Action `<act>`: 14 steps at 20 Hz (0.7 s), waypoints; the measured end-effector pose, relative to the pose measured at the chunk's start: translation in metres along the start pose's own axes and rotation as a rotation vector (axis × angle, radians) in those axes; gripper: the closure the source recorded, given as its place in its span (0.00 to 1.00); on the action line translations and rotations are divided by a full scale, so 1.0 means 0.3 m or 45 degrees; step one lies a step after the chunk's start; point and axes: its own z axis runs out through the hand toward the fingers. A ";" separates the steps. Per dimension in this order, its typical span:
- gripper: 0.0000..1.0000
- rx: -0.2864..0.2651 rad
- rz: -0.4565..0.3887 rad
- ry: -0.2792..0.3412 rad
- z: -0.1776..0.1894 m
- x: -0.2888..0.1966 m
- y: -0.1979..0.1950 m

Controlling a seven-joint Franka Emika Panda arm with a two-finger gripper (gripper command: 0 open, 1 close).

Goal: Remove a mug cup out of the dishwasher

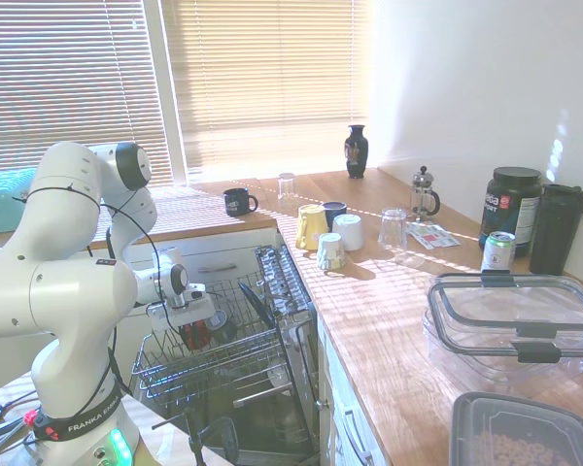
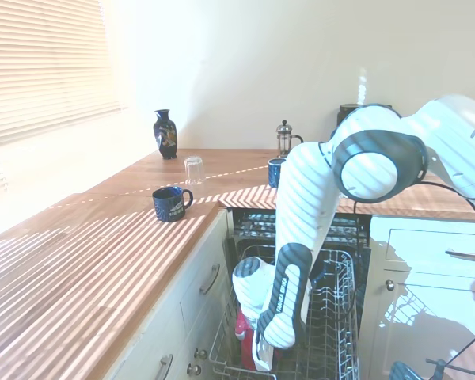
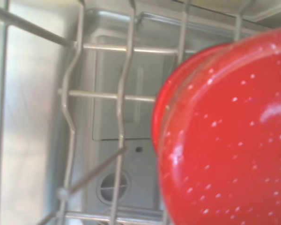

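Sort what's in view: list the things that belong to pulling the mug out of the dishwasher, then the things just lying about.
Belongs to the job:
red mug cup
dishwasher, wire rack pulled out
gripper, down at the mug

Just lying about:
navy mug
blue vase
French press
yellow mug
drink can

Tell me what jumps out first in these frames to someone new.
The white arm reaches down into the dishwasher rack, its gripper right at the red mug cup; whether the jaws are closed on it cannot be told. In the wrist view that glossy, speckled red mug fills the right part of the frame over the grey wire tines. Next comes the sunlit wooden counter, with a cluster of cups and a navy mug near the blinds.
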 end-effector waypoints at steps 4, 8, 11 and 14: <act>1.00 0.008 -0.002 0.008 -0.033 -0.005 -0.015; 1.00 0.022 -0.006 0.036 -0.180 -0.047 -0.025; 1.00 0.030 -0.003 0.061 -0.280 -0.086 -0.005; 1.00 0.034 0.006 0.082 -0.362 -0.130 0.028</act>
